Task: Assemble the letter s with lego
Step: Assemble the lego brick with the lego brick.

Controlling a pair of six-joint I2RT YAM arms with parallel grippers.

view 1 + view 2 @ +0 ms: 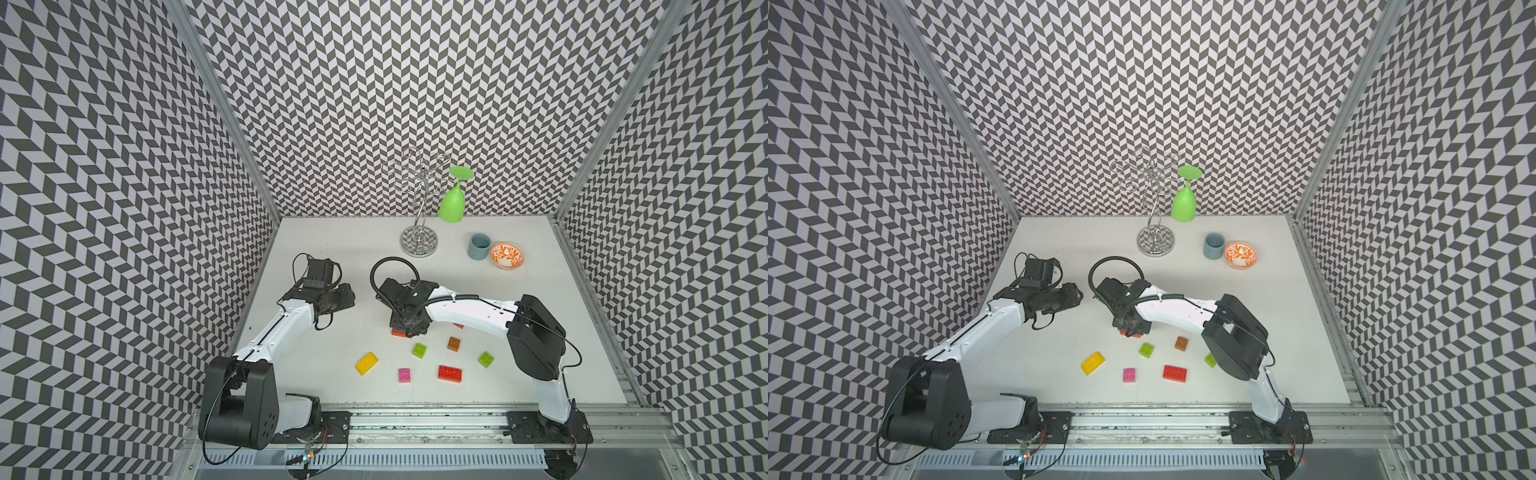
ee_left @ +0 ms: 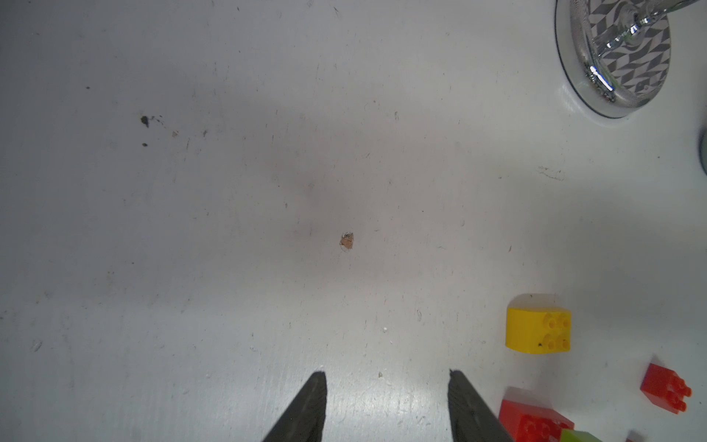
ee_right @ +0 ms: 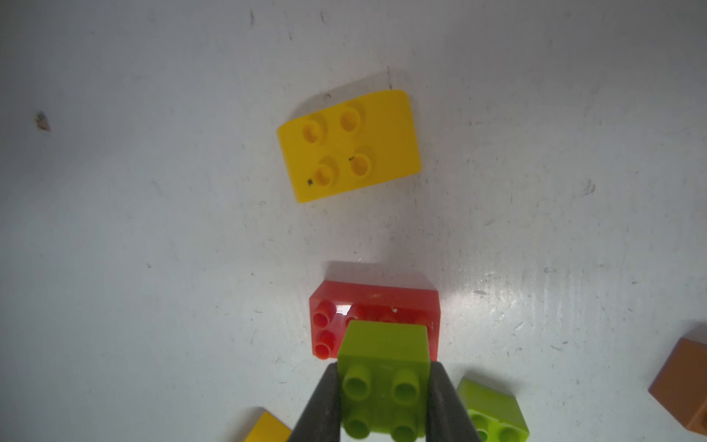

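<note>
1. Because the right arm's wrist lies over it in both top views, the right gripper [image 3: 383,369] shows its fingers only in the right wrist view. From above, just an edge of the long red brick [image 1: 398,332] appears beneath the wrist. A small red brick [image 1: 459,326] is half covered by the forearm, and the elbow cuts off the outer lime brick [image 1: 1209,360] in a top view.
2. The right gripper is clamped on the held lime brick [image 3: 382,344], studs toward the camera, over the long red brick; whether the two touch cannot be told.
3. The left gripper [image 2: 386,373] stands parted above the bare table [image 2: 229,229], holding nothing.
4. A blue-grey cup [image 1: 478,246] and an orange-patterned bowl [image 1: 507,255] stand just beside each other near the back wall, insides in plain view. A green goblet [image 1: 452,201] hangs inverted on the chrome stand [image 1: 419,245].
5. The bricks are chunky, glossy and studded. A yellow brick [image 3: 348,145] with one rounded side lies near the long red brick. Toward the front lie, all apart, a second yellow brick [image 1: 367,363], pink brick [image 1: 404,375], second long red brick [image 1: 449,373], near lime brick [image 1: 419,350] and brown brick [image 1: 454,344].
</note>
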